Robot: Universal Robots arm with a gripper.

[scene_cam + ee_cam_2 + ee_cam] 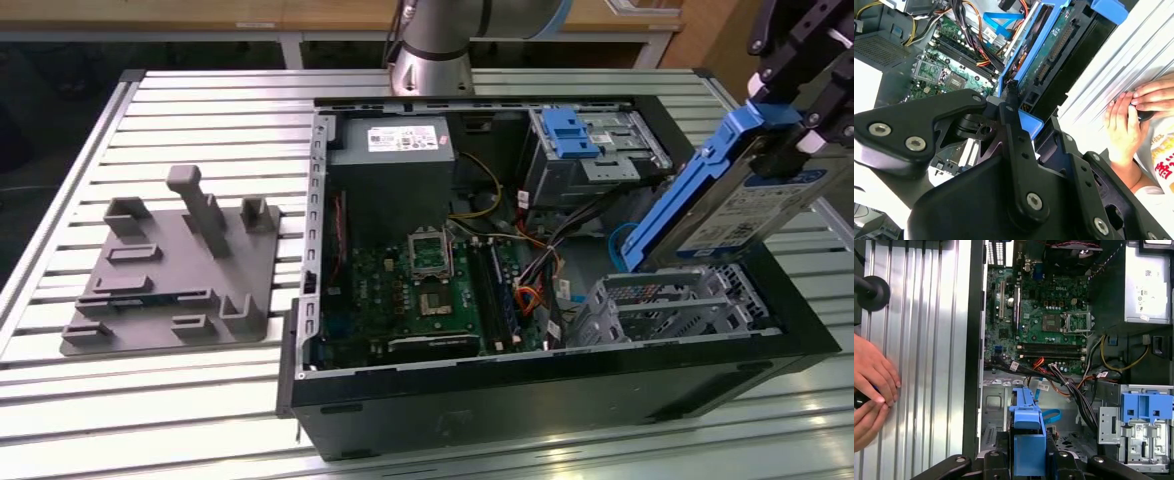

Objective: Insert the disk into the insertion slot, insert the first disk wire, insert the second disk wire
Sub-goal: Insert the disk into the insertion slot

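Observation:
My gripper [790, 112] is shut on the disk [747, 205], a silver drive with a white label in a bright blue carrier. The disk hangs tilted, its low end just above the insertion slot [667, 305], a perforated metal cage at the case's corner on the exterior view's right. In both wrist views the black fingers [1010, 117] clamp the blue carrier [1026, 440], with the cage [996, 407] beneath it. The second disk wire [617, 243], a flat blue cable [1051, 416], lies loose beside the cage. I cannot tell which wire in the dark bundle [1074, 390] is the first disk wire.
The open computer case [534, 390] lies on a slatted metal table [200, 100], with a motherboard [414, 290] and power supply [387, 150] inside. A taller bay with a blue latch [574, 135] stands behind the cage. A grey fixture [174, 270] sits at the exterior view's left. A person's hands [871, 382] rest beside the case.

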